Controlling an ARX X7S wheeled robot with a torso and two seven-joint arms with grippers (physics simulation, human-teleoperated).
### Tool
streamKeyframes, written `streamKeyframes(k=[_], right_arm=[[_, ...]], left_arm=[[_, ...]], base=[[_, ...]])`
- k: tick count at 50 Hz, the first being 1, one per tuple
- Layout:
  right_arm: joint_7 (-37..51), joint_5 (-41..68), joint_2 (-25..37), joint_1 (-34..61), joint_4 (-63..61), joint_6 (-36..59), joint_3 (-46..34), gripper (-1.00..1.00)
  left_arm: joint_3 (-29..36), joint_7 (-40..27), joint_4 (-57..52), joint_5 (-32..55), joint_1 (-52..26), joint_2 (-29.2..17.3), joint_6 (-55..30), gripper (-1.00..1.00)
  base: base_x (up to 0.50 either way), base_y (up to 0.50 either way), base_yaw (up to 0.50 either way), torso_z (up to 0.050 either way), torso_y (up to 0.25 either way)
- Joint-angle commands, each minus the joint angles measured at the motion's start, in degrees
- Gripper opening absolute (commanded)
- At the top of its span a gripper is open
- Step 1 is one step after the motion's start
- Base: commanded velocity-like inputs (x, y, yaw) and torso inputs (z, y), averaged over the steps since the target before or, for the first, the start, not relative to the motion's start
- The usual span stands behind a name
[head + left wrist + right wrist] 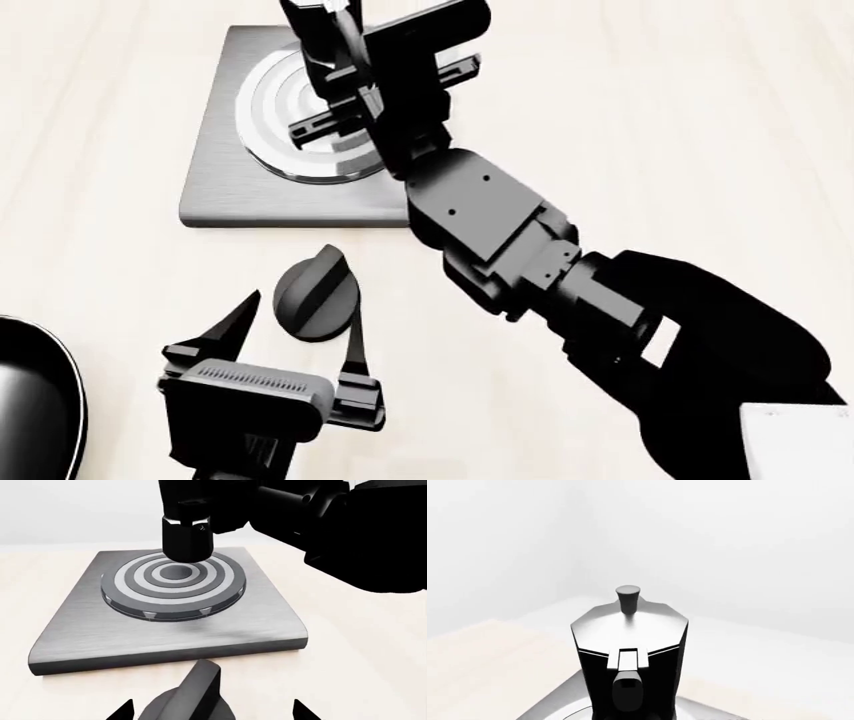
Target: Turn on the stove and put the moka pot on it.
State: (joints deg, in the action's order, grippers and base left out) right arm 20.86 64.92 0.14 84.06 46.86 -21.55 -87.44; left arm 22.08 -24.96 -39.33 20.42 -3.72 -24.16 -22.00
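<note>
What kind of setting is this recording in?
Probably a simulated kitchen counter: a stove plate with its knob and a black frying pan sit on a pale surface, with a moka pot held above the plate.

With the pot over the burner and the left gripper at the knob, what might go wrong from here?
1. The moka pot is still held in the air above the burner rings on the stove, so it may rest off-centre.
2. The right gripper is hidden; pulling away could tip the pot.
3. The left gripper straddles the knob open; closing askew might slip off.

no readable text, labels or numbers anywhere.
</note>
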Motion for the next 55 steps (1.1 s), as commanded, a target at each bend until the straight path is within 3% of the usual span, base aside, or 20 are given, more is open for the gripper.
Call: streamKeyframes(k=[1, 55], right_arm=[[0.4, -1.47, -0.13, 1.12, -1.26, -0.11, -1.23, -1.0], [-1.07, -1.64, -0.13, -3.24, 0.16, 1.43, -1.0, -1.0]], left_arm=[[0.03, -0.05, 0.1, 0.24, -0.04, -0.09, 0.22, 1.0], [-0.13, -1.01, -1.0, 1.33, -0.2, -1.01, -0.06, 1.0]], base=[[0.0, 0.0, 0.0, 0.0, 0.0], [0.0, 0.0, 0.0, 0.0, 0.001]])
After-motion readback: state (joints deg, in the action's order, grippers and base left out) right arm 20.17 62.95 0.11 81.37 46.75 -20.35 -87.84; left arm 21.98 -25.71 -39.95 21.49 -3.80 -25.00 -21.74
